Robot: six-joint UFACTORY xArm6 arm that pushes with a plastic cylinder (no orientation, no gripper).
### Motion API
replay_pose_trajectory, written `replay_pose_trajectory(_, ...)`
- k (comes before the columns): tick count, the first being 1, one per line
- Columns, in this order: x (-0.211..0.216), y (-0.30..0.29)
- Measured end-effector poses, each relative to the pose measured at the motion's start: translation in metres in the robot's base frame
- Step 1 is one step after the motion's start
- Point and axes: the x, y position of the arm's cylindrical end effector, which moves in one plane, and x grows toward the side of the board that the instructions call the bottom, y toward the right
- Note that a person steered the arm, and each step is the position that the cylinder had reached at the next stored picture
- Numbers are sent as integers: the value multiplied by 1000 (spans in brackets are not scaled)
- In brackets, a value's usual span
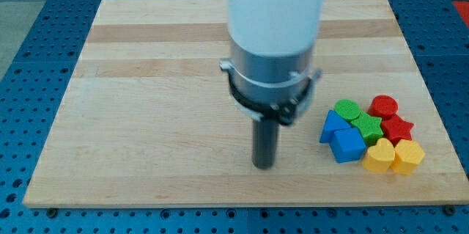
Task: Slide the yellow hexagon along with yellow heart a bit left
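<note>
The yellow hexagon (409, 156) lies near the board's bottom right corner. The yellow heart (379, 155) touches its left side. My tip (264, 165) rests on the wooden board (146, 117), well to the left of both yellow blocks and apart from every block. The arm's white and grey body hangs above the tip and hides part of the board behind it.
A tight cluster sits just above and left of the yellow pair: a blue cube (347, 145), a blue triangle (333, 125), a green star (367, 126), a green cylinder (347, 108), a red cylinder (383, 106) and a red star (398, 128). The board's right edge is close by.
</note>
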Motion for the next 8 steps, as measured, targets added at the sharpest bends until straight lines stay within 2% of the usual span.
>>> replay_pose_trajectory(1,35,25)
replay_pose_trajectory(5,32,228)
replay_pose_trajectory(6,26,261)
replay_pose_trajectory(8,7,274)
